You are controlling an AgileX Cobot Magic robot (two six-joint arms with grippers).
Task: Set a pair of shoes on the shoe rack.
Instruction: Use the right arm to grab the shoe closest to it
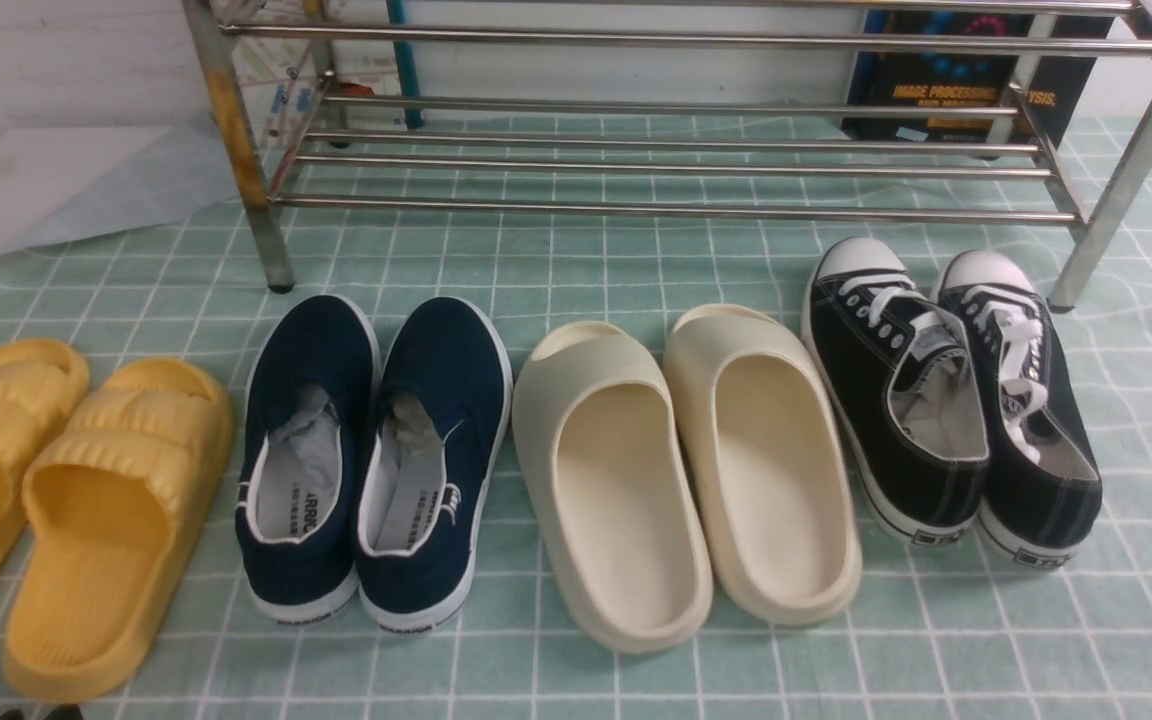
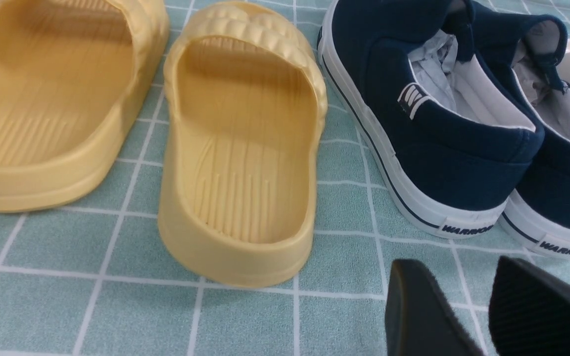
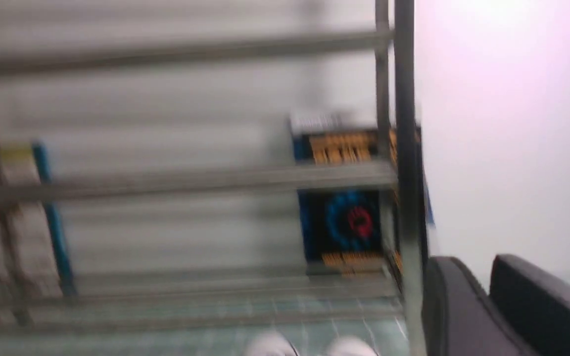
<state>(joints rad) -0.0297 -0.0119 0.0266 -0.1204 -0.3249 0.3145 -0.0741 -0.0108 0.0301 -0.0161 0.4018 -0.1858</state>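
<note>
Black canvas sneakers (image 1: 936,400) stand side by side on the checked cloth (image 1: 576,270), toes toward the shoe rack (image 1: 676,210), beside cream slides (image 1: 686,470). Right gripper (image 3: 488,269), slightly parted and empty, should pinch both adjoining collars together; left gripper (image 2: 483,282) is likewise parted and empty.

Pair of shoes (image 1: 946,390): two black canvas lace-up sneakers with white laces, white rubber toe caps, white soles and grey lining. Both stand upright on their soles, side by side and touching, with toes toward the shoe rack (image 1: 676,170) and heels toward the front camera. They sit just before the rack's right end, not on it.

Shoe rack: shiny steel tubes, horizontal bar shelves, upright legs. It stands level. The left front leg (image 1: 236,130) is stained rusty yellow. The right wrist view of the rack is blurred.
</note>
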